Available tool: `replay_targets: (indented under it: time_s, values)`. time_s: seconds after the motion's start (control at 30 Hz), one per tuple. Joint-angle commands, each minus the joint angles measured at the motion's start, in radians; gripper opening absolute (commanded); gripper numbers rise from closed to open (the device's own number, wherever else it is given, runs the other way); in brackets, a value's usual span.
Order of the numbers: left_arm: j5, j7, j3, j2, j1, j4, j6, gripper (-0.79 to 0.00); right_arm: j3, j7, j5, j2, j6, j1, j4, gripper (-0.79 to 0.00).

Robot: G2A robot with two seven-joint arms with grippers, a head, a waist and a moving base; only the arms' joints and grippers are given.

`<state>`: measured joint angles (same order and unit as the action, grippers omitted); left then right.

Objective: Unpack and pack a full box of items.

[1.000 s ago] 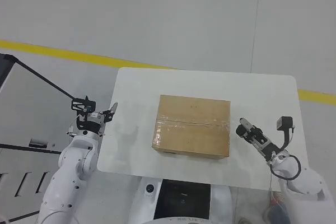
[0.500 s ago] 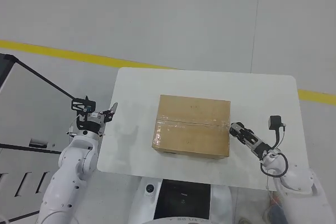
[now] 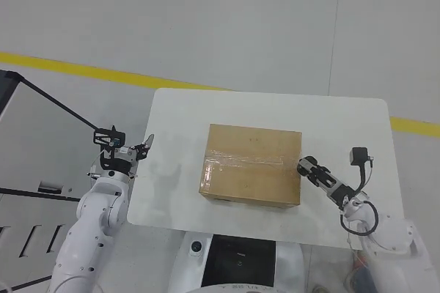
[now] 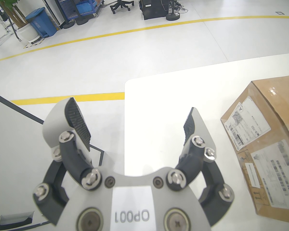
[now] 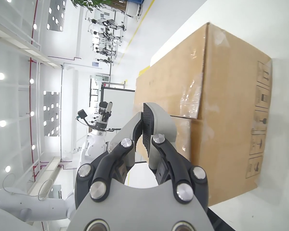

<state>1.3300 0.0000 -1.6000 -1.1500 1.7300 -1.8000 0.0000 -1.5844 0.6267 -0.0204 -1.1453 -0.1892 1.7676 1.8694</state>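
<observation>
**Grippers, near side**
- Right gripper (image 5: 144,118): pads pressed together, nothing between them. It sits at the 3 o'clock end of the box (image 3: 253,163), its tip level with the top seam. You cannot tell from these views whether it touches the cardboard.
- Left gripper (image 4: 132,118): fingers spread wide and empty. It hangs just off the 9 o'clock edge of the table (image 3: 345,117), well apart from the box.

**Box, mid-table**
- It lies flat at the centre of the table, long axis running 9 to 3 o'clock.
- Both top flaps are shut, and 1 strip of clear tape (image 3: 253,157) runs along the seam.
- The tape wraps down over the 3 o'clock end, where it looks wrinkled (image 5: 191,92).
- Paper labels (image 4: 246,123) sit on the 9 o'clock end.

**Handling, judged**
- Expect stiff corrugated walls. The task calls the box full, so treat it as heavy.
- It is far too wide for 1 gripper to span. To shift it, press in from both ends with 2 arms.
- The tape looks glossy and likely slick, while the bare cardboard should give better friction.
- For opening, the wrinkled tape at the 3 o'clock end is your best purchase. Otherwise work the seam line itself.
- Once the tape is freed, take the flaps by their edges, since they will bend.

**Far side**
- Bare table top at 12 o'clock offers room to set items out.
</observation>
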Motion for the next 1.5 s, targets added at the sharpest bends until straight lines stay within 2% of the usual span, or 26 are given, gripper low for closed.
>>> replay_targets:
  time_s: [0.0,0.23,0.43,0.7,0.9,1.1,1.47]
  values:
    - [0.0,0.0,0.0,0.0,0.0,0.0,0.0,0.0,0.007,0.014,-0.016,0.0,0.004,-0.007,0.017,-0.785]
    - [0.0,0.0,0.0,0.0,0.0,0.0,0.0,0.0,0.047,0.077,-0.06,0.002,0.04,-0.073,0.087,-0.785]
    - [0.0,0.0,0.0,0.0,0.0,0.0,0.0,0.0,0.133,0.07,-0.046,-0.003,0.081,-0.174,0.155,-0.785]
    - [0.0,0.0,0.0,0.0,0.0,0.0,0.0,0.0,0.255,0.06,-0.085,-0.017,0.16,-0.357,0.187,-0.785]
    - [0.0,0.0,0.0,0.0,0.0,0.0,0.0,0.0,0.343,0.067,-0.149,-0.032,0.234,-0.512,0.156,-0.785]
    - [0.0,0.0,0.0,0.0,0.0,0.0,0.0,0.0,0.487,0.02,-0.163,-0.06,0.292,-0.67,0.107,-0.785]
    - [0.0,0.0,0.0,0.0,0.0,0.0,0.0,0.0,0.495,0.017,-0.165,-0.061,0.294,-0.676,0.105,-0.785]
